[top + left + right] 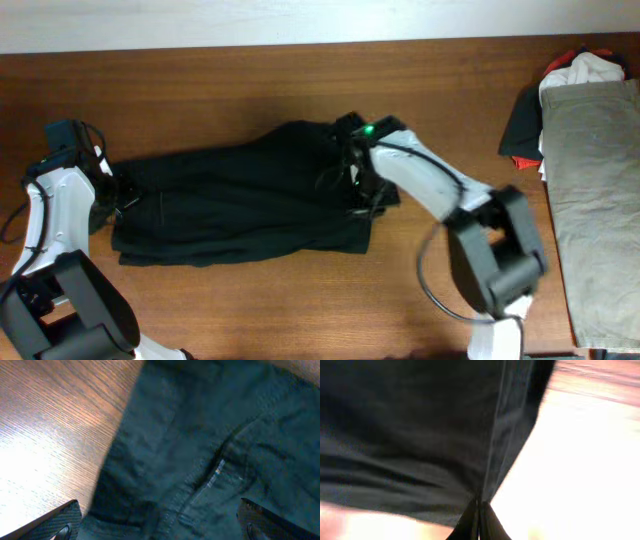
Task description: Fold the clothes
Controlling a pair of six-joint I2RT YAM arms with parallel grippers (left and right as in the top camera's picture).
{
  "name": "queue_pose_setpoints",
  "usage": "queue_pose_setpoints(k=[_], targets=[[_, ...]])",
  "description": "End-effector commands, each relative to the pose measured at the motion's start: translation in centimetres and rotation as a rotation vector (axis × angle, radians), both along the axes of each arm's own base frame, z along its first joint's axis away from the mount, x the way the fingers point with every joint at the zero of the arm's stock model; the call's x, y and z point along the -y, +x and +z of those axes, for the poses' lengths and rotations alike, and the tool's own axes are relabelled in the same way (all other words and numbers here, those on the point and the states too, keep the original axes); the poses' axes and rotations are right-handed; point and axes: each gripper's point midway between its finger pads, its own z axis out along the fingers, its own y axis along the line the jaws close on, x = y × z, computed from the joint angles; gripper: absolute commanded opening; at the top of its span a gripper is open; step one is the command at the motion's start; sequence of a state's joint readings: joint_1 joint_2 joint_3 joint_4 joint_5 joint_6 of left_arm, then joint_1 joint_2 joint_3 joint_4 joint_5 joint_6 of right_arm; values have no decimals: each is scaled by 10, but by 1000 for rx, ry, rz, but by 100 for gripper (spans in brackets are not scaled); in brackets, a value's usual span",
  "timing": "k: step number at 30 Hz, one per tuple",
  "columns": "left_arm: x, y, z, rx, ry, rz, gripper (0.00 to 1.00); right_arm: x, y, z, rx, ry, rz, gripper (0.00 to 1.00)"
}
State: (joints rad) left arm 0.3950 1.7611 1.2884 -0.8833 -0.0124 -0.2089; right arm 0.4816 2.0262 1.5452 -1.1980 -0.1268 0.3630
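Dark green-black trousers (240, 195) lie spread across the middle of the wooden table. My left gripper (118, 192) is at their left end, open, its fingers (160, 527) wide apart over the seamed fabric (210, 460). My right gripper (362, 185) is at the right end of the trousers. In the right wrist view its fingers (479, 517) are pressed together on a fold of the dark cloth (420, 435), which hangs from them.
A stack of folded clothes (590, 180), olive on top with red, white and black pieces behind, lies at the table's right edge. Bare wood table (300, 300) runs along the front and back.
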Motion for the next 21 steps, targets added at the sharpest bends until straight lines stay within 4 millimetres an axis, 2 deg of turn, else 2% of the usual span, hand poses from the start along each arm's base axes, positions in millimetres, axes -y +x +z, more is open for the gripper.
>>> queue_pose_setpoints(k=[1, 5, 7, 10, 12, 13, 15, 17, 19, 21], targets=[[-1, -1, -2, -6, 0, 3, 99, 2, -4, 33, 62, 40, 39, 4], [1, -1, -2, -6, -12, 1, 99, 22, -47, -23, -54, -38, -56, 4], [3, 2, -2, 8, -22, -3, 99, 23, -51, -33, -55, -33, -48, 4], [2, 3, -2, 10, -21, -2, 99, 14, -39, -30, -4, 14, -52, 16], [2, 3, -2, 10, -21, -2, 99, 10, -31, -22, 25, 33, -49, 41], [2, 3, -2, 10, -21, -2, 99, 9, -26, -15, 45, 45, -45, 50], [2, 3, -2, 10, -22, -3, 99, 12, -12, 2, 100, 82, -65, 52], [2, 3, -2, 10, -22, -3, 99, -1, -15, 4, 84, 163, -17, 51], [3, 3, -2, 10, -22, -3, 99, -14, -17, -8, 98, 208, 1, 51], [4, 3, -2, 13, -28, -4, 99, -20, -23, -19, 81, 258, 2, 47]])
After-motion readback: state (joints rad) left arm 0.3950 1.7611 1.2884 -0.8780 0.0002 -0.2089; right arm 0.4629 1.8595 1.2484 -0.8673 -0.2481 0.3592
